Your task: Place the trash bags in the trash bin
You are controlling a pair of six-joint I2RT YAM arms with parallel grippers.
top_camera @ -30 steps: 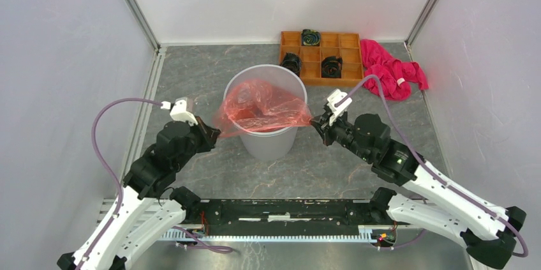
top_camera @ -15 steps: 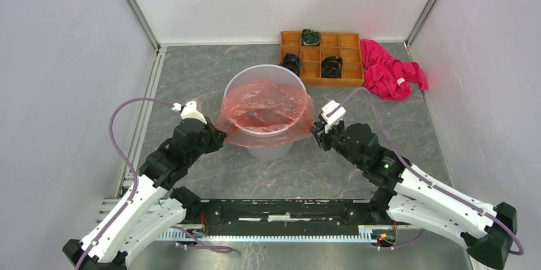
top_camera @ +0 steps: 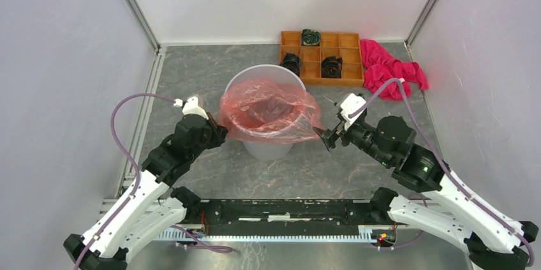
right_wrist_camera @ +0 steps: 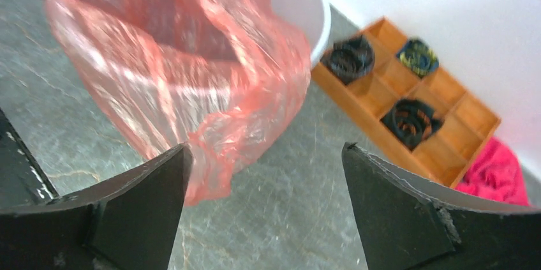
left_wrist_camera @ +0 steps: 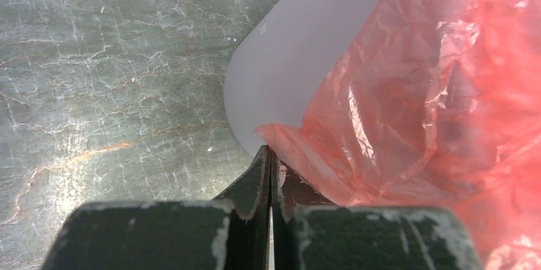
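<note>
Left claw (left_wrist_camera: pixel 268 158) is pinched tight on the trash bag (top_camera: pixel 271 113) edge beside the trash bin (top_camera: pixel 266 150); right claw (right_wrist_camera: pixel 265 147) gapes wide, holding nothing. The bag drapes over the bin's mouth, its middle apparently sagging inside. Fitting the bag around the rim still remains.

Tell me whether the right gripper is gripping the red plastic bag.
No: the right gripper stands wide open, the red plastic bag hanging loose beside one finger.

grey marbled table (top_camera: pixel 191 72) carries trash bin (top_camera: pixel 268 150), orange tray (top_camera: pixel 348 82), pink cloth (top_camera: pixel 386 72).
</note>
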